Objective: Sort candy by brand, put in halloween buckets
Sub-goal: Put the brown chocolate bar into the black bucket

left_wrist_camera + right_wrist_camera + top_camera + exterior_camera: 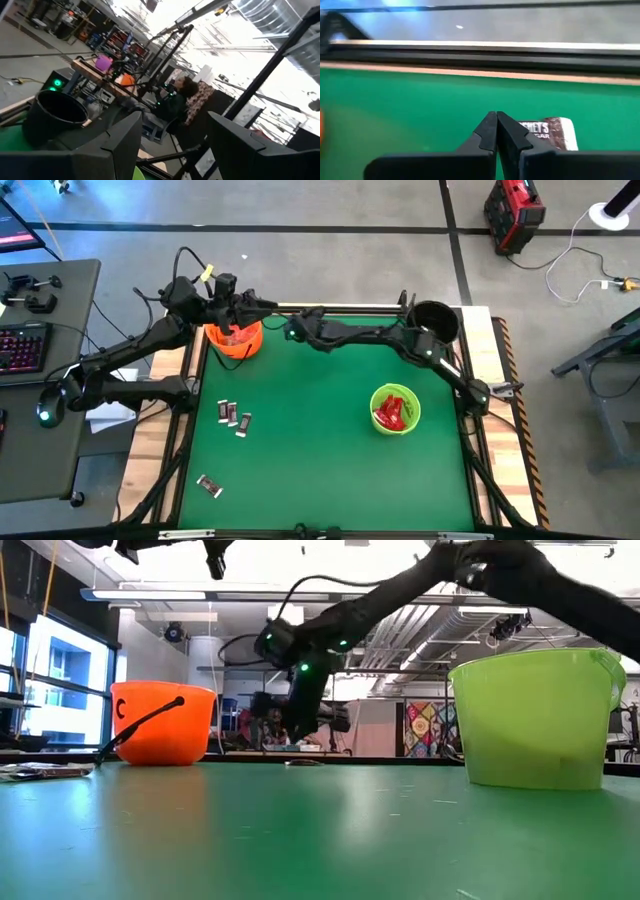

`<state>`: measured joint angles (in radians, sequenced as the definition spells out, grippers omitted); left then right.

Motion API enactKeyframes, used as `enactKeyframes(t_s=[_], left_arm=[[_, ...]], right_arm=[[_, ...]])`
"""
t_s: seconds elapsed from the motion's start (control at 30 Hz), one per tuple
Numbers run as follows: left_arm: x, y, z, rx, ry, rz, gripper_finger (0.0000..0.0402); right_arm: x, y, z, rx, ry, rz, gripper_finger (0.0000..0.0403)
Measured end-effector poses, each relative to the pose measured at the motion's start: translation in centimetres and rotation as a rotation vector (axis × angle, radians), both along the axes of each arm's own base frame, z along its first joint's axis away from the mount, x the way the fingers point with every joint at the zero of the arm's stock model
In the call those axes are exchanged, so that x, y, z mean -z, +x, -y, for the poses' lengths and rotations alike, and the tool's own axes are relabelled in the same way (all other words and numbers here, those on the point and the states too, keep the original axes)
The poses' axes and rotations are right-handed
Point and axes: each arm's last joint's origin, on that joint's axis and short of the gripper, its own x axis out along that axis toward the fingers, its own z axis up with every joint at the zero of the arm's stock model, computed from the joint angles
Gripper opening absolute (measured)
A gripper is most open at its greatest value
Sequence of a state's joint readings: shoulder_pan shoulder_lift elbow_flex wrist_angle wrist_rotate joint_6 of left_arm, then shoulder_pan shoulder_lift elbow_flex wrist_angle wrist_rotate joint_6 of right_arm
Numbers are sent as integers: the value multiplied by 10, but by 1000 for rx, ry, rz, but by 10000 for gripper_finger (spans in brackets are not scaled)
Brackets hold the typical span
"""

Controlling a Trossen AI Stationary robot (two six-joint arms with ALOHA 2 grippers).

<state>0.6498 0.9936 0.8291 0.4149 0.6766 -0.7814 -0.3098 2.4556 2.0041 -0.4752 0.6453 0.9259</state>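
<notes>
right fingers (496,131) together beside a brown candy (549,133); left fingers (172,142) apart (above orange bucket (235,340)).

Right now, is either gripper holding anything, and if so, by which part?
Nothing is visibly held. The right gripper is shut, with a brown candy lying just beside its fingertips, not between them. The left gripper is open and empty above the orange bucket.
</notes>
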Motion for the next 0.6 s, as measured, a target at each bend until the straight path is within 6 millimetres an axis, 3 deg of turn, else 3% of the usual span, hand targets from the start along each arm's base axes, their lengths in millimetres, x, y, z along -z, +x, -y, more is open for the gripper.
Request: enactKeyframes(t_s=[0.3,0.6], left_arm=[[0,0,1,20,2,-4,207],[0,0,1,28,3,-4,207]], right_arm=[[-3,7,9,109,122,-35,0],[-14,-3,39,141,349,87,0]])
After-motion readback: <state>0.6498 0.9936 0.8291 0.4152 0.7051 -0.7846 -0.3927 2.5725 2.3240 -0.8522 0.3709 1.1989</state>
